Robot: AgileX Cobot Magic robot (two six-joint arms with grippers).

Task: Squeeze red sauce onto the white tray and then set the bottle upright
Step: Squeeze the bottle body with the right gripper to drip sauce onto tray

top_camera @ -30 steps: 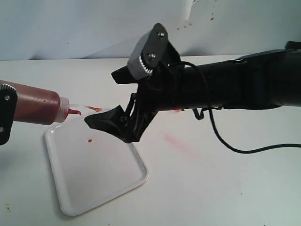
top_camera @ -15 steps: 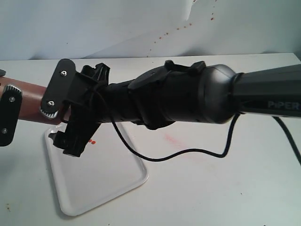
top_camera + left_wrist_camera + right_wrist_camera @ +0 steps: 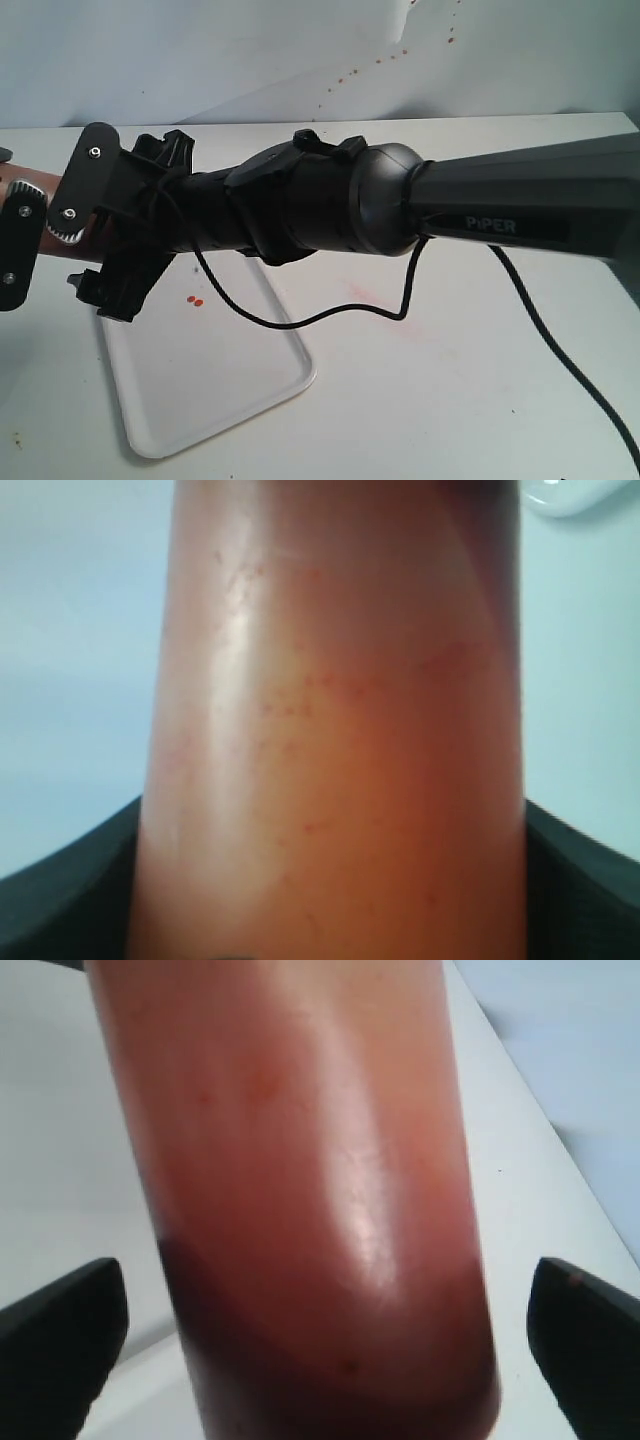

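The bottle (image 3: pixel 48 214), translucent orange-red, lies roughly level at the far left, above the white tray's (image 3: pixel 215 385) far left end. My left gripper (image 3: pixel 12 245) is shut on it, and the bottle's wall (image 3: pixel 330 730) fills the left wrist view between the black fingers (image 3: pixel 60 880). My right gripper (image 3: pixel 125 228) has reached across and stands open around the bottle (image 3: pixel 320 1210), its fingers (image 3: pixel 60 1345) apart from the bottle's sides. Two small drops of red sauce (image 3: pixel 194 300) lie on the tray. The nozzle is hidden behind the right gripper.
The right arm (image 3: pixel 400 205) spans the scene above the table, its black cable (image 3: pixel 330 315) sagging onto the tray's edge. A faint pink smear (image 3: pixel 380 300) marks the table right of the tray. Red specks (image 3: pixel 350 72) dot the back wall.
The right arm has swept left, from over the tray's far edge to around the bottle, covering the nozzle. A second small red drop now shows on the tray. The left gripper stayed put.
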